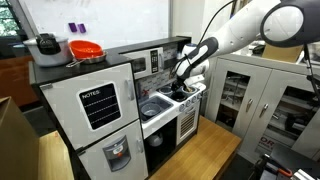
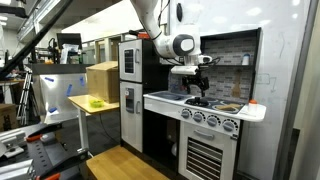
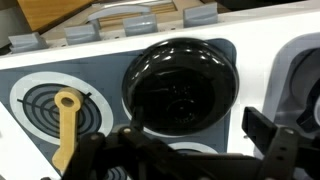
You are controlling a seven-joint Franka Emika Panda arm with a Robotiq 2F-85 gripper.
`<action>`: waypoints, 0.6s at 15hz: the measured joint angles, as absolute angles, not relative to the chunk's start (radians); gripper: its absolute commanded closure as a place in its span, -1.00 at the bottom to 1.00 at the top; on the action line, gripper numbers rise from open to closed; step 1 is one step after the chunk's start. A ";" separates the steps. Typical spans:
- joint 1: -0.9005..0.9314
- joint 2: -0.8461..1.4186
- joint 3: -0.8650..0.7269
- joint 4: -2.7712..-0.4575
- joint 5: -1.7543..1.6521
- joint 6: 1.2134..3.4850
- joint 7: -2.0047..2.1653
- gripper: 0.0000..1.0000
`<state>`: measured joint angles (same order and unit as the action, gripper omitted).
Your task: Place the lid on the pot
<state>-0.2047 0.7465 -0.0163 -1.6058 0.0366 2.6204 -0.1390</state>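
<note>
In the wrist view a round shiny metal pot (image 3: 180, 80) sits on the middle stove burner, dark with reflections. I cannot tell whether the lid lies on it, and no separate lid shows in any view. My gripper (image 3: 197, 137) hangs just above the pot's near edge with its fingers spread wide and nothing between them. In both exterior views the gripper (image 1: 186, 84) (image 2: 197, 86) hovers low over the toy stove top (image 2: 215, 106); the pot there is too small to make out.
A yellow spoon (image 3: 65, 125) lies on the left burner (image 3: 50, 105). A grey sink basin (image 1: 155, 106) adjoins the stove. An orange bowl (image 1: 86, 49) and a pale pot with dark top (image 1: 45, 45) stand on the toy fridge. Knobs line the stove's front panel (image 3: 140, 25).
</note>
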 measured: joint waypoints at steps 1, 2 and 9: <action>-0.206 0.760 -0.017 -1.590 0.037 2.619 -0.138 -1.00; -0.208 0.773 -0.018 -1.573 0.037 2.612 -0.136 -1.00; -0.239 0.821 -0.020 -1.476 0.051 2.471 -0.125 0.08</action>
<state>-0.2387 0.8207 -0.0203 -1.4764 0.0507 2.4710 -0.1250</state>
